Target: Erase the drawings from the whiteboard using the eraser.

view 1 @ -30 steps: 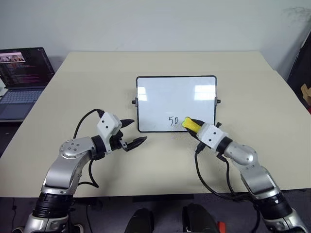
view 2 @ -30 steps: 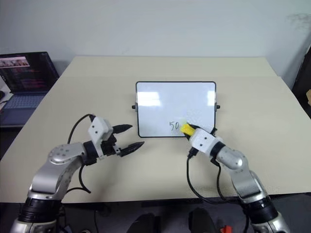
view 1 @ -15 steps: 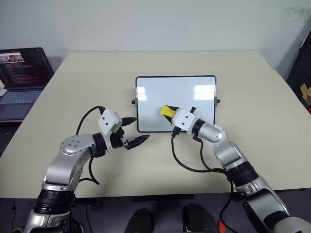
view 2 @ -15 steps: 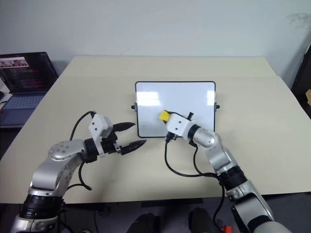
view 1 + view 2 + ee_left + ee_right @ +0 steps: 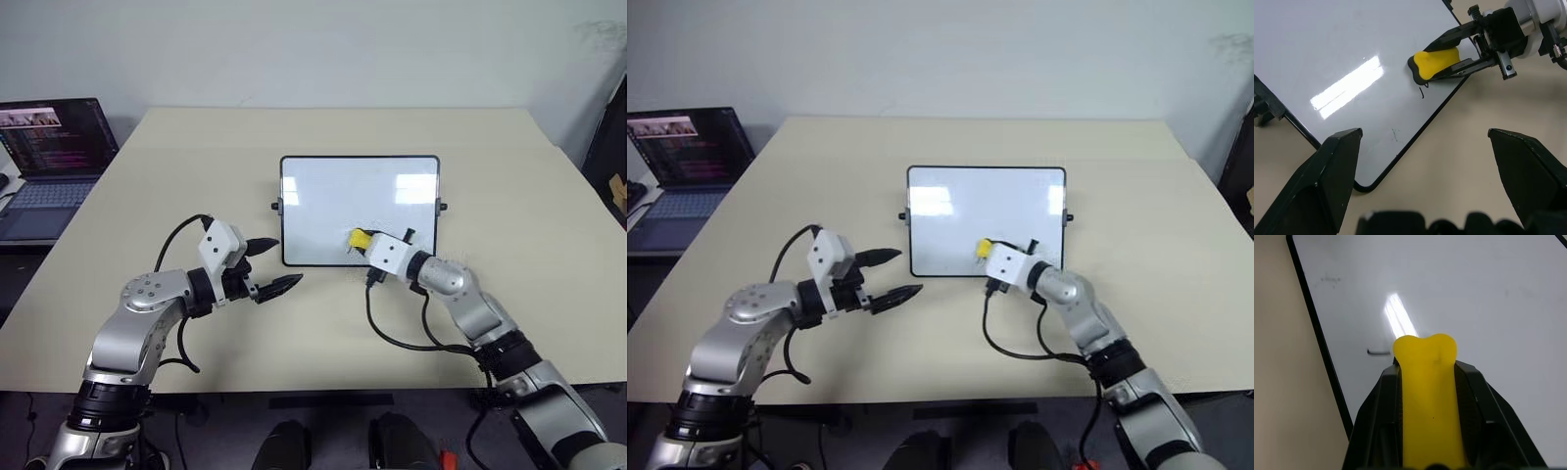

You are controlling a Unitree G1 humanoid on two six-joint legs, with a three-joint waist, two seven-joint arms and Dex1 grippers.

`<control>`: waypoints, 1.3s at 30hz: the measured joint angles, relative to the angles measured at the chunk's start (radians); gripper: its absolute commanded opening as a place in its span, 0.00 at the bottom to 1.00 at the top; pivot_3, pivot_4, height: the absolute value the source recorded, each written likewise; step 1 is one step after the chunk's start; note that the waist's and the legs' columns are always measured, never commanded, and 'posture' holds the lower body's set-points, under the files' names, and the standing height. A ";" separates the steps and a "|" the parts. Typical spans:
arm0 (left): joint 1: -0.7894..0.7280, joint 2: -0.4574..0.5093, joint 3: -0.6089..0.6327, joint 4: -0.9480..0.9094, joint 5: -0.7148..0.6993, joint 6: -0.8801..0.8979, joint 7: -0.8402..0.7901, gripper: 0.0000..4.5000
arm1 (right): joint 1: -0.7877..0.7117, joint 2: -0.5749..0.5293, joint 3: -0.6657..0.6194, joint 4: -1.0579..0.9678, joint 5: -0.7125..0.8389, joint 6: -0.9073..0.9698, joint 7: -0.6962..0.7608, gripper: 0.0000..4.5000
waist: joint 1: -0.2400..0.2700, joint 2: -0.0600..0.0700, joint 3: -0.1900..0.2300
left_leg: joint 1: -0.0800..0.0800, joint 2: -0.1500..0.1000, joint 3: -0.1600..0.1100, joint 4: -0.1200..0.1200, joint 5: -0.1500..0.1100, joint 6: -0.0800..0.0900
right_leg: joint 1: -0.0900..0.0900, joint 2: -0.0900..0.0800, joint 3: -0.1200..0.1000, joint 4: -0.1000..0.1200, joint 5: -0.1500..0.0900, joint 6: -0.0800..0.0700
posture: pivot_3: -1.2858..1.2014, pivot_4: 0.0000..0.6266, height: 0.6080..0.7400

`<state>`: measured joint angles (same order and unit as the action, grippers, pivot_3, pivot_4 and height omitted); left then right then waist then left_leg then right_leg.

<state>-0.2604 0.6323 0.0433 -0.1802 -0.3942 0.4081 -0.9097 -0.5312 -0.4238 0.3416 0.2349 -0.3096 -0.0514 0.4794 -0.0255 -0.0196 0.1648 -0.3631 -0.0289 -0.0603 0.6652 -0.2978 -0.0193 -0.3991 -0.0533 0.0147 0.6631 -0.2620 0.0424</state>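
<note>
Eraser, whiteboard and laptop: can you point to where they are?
eraser (image 5: 1436, 61), left wrist view, yellow top.
whiteboard (image 5: 333, 196), left eye view, bare white face.
laptop (image 5: 44, 196), left eye view, keyboard.

Bare table (image 5: 323, 333) between the arms; laptop (image 5: 49, 162) well aside

Silver-grey jointed arms, white wrist blocks, black cables, black pointed claws.

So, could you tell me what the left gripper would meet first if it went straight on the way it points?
Probably the whiteboard's near edge. The left gripper, open, points across the bare table toward the eraser in the right gripper, though depth is unclear.
</note>
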 measured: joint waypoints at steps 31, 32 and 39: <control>0.016 0.000 -0.002 -0.022 -0.004 0.021 -0.004 1.00 | -0.021 0.032 0.079 0.056 -0.098 -0.072 -0.024 0.25 | 0.005 0.000 0.000 | 0.008 0.000 -0.004 -0.002 0.000 0.000 | 0.011 0.000 0.000 -0.004 0.000 -0.001 | 0.52 0.24 1.00; 0.016 0.000 -0.002 -0.022 -0.004 0.020 -0.005 1.00 | -0.002 0.008 0.069 0.037 -0.097 -0.072 -0.023 0.25 | 0.008 0.000 0.000 | 0.008 0.000 -0.004 -0.002 0.000 0.000 | 0.011 0.000 0.000 -0.004 0.000 -0.001 | 0.52 0.24 1.00; 0.012 0.000 -0.007 -0.022 -0.004 0.020 -0.016 1.00 | 0.070 -0.071 0.020 -0.021 -0.077 -0.073 -0.023 0.25 | 0.007 0.000 0.000 | 0.009 0.001 -0.004 -0.001 0.001 0.001 | 0.012 0.000 0.000 -0.004 0.000 -0.001 | 0.52 0.24 1.00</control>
<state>-0.2482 0.6318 0.0368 -0.2021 -0.3983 0.4285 -0.9255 -0.4616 -0.4952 0.3615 0.2137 -0.3869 -0.1249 0.4561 -0.0185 -0.0200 0.1646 -0.3543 -0.0284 -0.0644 0.6642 -0.2971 -0.0187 -0.3874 -0.0532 0.0149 0.6589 -0.2617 0.0418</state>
